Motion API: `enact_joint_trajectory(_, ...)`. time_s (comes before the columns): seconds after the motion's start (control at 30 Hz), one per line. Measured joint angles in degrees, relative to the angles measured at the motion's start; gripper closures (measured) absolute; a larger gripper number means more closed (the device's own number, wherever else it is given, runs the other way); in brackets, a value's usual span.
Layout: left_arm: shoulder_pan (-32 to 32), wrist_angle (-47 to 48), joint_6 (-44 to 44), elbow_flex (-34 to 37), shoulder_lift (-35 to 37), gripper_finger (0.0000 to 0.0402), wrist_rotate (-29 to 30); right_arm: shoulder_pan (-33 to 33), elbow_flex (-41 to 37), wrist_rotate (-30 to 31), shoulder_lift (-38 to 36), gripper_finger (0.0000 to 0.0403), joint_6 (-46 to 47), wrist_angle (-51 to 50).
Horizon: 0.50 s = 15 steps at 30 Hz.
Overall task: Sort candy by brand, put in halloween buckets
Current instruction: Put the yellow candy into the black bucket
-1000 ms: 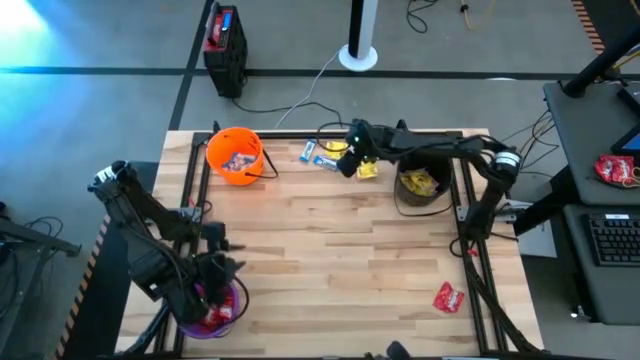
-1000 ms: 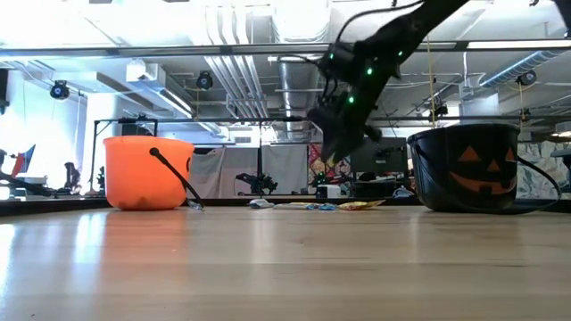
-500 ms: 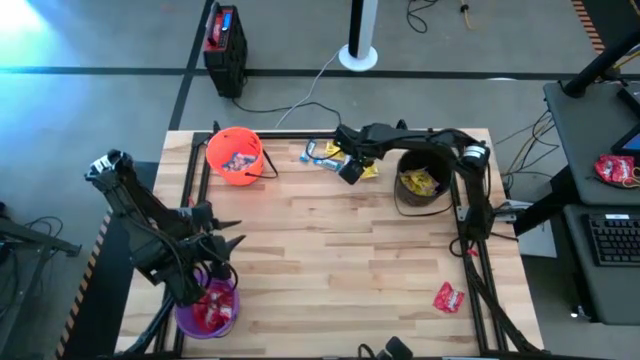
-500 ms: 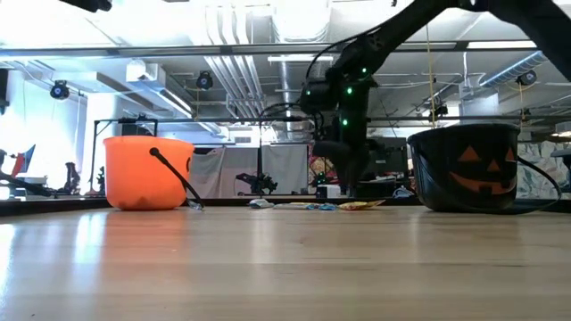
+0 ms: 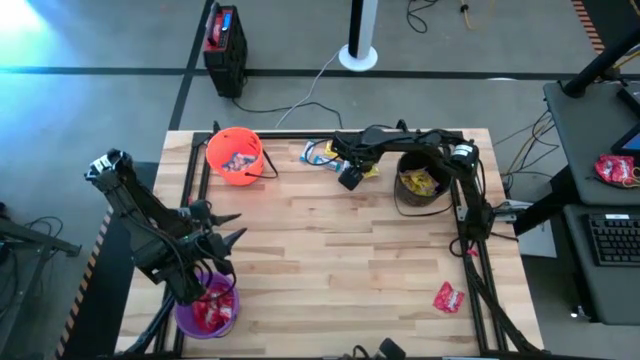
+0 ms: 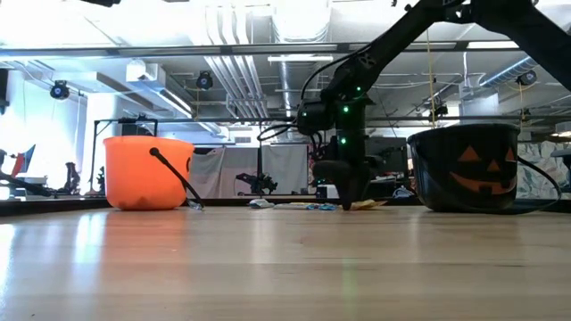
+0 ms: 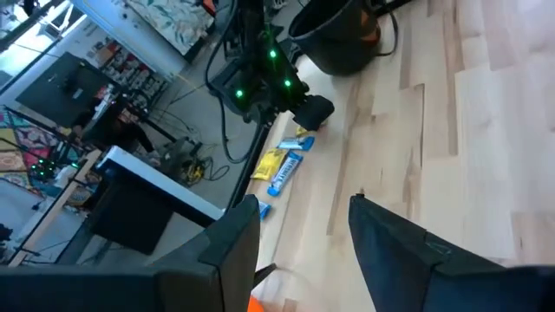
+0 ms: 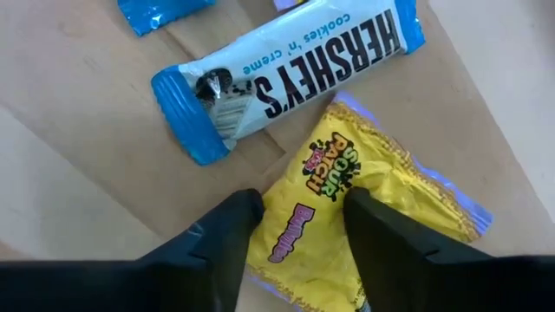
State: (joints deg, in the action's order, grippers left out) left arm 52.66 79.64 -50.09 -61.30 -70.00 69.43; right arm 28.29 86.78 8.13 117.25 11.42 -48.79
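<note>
at the far edge of the pale wooden slat table (image 5: 330, 250), the right gripper (image 8: 295, 227) is pointing down at a crumpled yellow candy packet (image 8: 364, 217), its two dark fingers (image 8: 227, 234) parted a moderate way and straddling the packet's middle, the tips seeming to press on the wrapper though the contact is hard to confirm. nothing is being lifted; the packet is lying flat on the wood. just beside it a long blue-and-white wrapped candy bar (image 8: 286, 69) is lying, touching the yellow packet's corner, and a smaller blue wrapper (image 8: 160, 10) is sitting past that.

the left gripper (image 5: 225, 243) is hovering near the table's front left, fingers (image 7: 395, 243) parted about as far and holding nothing, just above the translucent purple round bucket (image 5: 207, 310), which is holding red packets. the orange round plastic bucket (image 5: 235, 155) is standing at the far left with candy inside, and the black jack-o'-lantern bucket with a thin wire handle (image 5: 422, 183) is standing at the far right with yellow packets in it, near the right gripper. one red packet (image 5: 448, 297) is lying alone near the front right edge.

beyond the table, grey floor is showing with a white stand base (image 5: 358, 55), cables, and a side desk with a keyboard (image 5: 613, 240); ceiling ducts (image 6: 241, 62) are running across the room behind.
</note>
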Motion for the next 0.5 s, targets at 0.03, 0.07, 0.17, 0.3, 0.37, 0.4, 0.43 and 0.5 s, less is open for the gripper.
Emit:
enact_joint_trajectory(0.03, 0.0, 0.0, -0.2, 0.0, 0.0, 0.0239, 0.2, 0.0, 0.0, 0.0, -0.1, 0.0243, 0.0, 0.0)
enact_joint_trajectory(0.07, 0.0, 0.0, -0.4, 0.0, 0.0, 0.0239, 0.4, 0.0, 0.0, -0.1, -0.2, 0.0255, 0.0, -0.1)
enact_joint_trajectory(0.17, -0.1, -0.1, -1.2, 0.0, -0.3, 0.0239, 1.1, 0.0, -0.1, -0.4, -0.5, 0.0294, 0.0, -0.2)
enact_joint_trajectory(0.3, -0.3, -0.5, -2.1, 0.0, -1.0, 0.0239, 3.5, 0.0, -0.1, -0.6, -0.7, 0.0347, -0.1, -0.1)
enact_joint_trajectory(0.37, -0.3, -0.7, -2.1, 0.0, -1.5, 0.0239, 5.3, 0.0, -0.1, -0.7, -0.8, 0.0371, -0.3, -0.2)
enact_joint_trajectory(0.4, -0.3, -0.8, -2.1, 0.0, -1.7, 0.0239, 6.4, -0.2, -0.1, -0.7, -1.0, 0.0380, -0.3, -0.3)
enact_joint_trajectory(0.43, -0.3, -1.1, -2.1, 0.0, -1.9, 0.0239, 7.3, -0.3, -0.1, -0.7, -1.4, 0.0386, -0.3, -0.6)
enact_joint_trajectory(0.5, -0.4, -1.5, -2.1, 0.0, -2.2, 0.0239, 8.2, -0.9, -0.2, -1.1, -2.4, 0.0389, -0.3, -1.2)
